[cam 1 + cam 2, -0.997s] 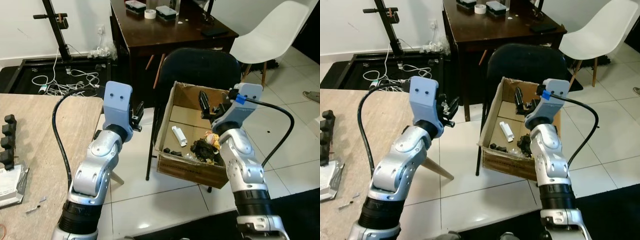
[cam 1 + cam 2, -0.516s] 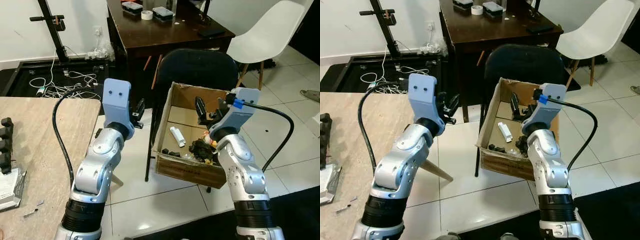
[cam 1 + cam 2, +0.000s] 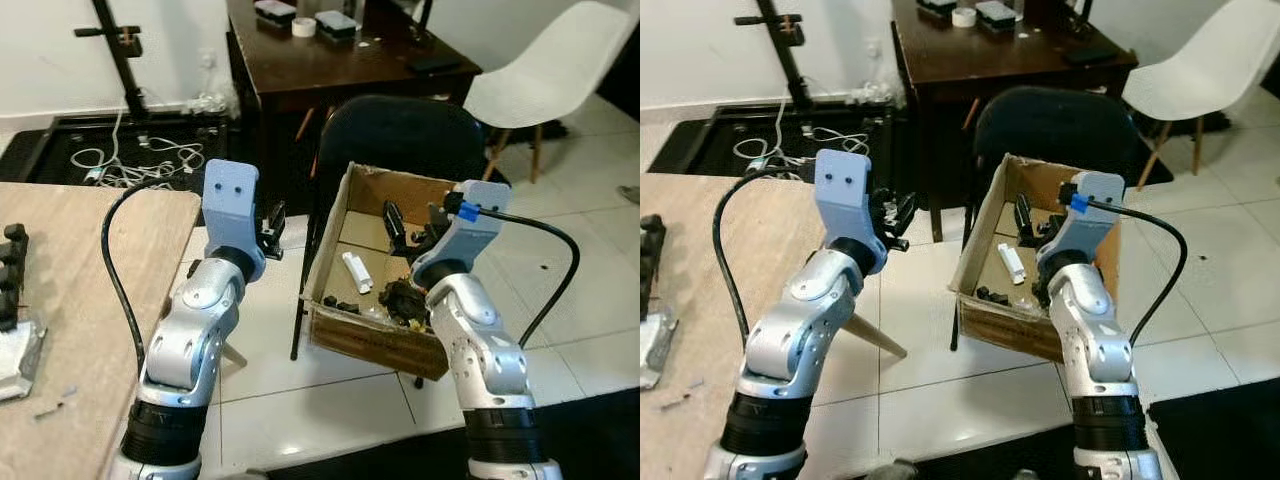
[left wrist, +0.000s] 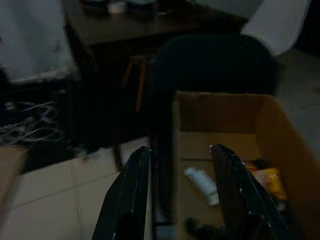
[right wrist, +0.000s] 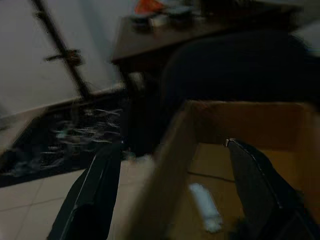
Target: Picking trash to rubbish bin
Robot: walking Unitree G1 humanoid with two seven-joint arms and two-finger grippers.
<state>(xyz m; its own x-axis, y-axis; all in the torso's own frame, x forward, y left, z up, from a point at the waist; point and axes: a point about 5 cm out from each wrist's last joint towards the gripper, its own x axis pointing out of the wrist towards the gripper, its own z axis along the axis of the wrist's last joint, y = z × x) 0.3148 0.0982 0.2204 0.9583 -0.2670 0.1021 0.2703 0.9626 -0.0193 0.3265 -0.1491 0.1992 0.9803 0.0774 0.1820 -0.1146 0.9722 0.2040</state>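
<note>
A cardboard box (image 3: 365, 340) used as the bin rests on a black chair (image 3: 400, 130). In it lie a white tube (image 3: 356, 272), small black bits and a dark crumpled lump with yellow in it (image 3: 405, 298). My right gripper (image 3: 408, 222) hovers over the box's right half, open with nothing between its fingers. The right wrist view looks past it (image 5: 174, 145) at the box and the tube (image 5: 205, 212). My left gripper (image 3: 272, 225) hangs above the floor, left of the box, also open and holding nothing. Its wrist view (image 4: 180, 150) faces the box's inside.
A dark wooden desk (image 3: 330, 60) stands behind the chair, and a white chair (image 3: 540, 70) at the back right. A beige table (image 3: 60, 300) with a black object and a tray is on my left. Cables (image 3: 130, 160) lie on the floor by a black stand.
My right gripper has shifted a little to the left over the box. The left arm has hardly moved. The camera has swayed slightly.
</note>
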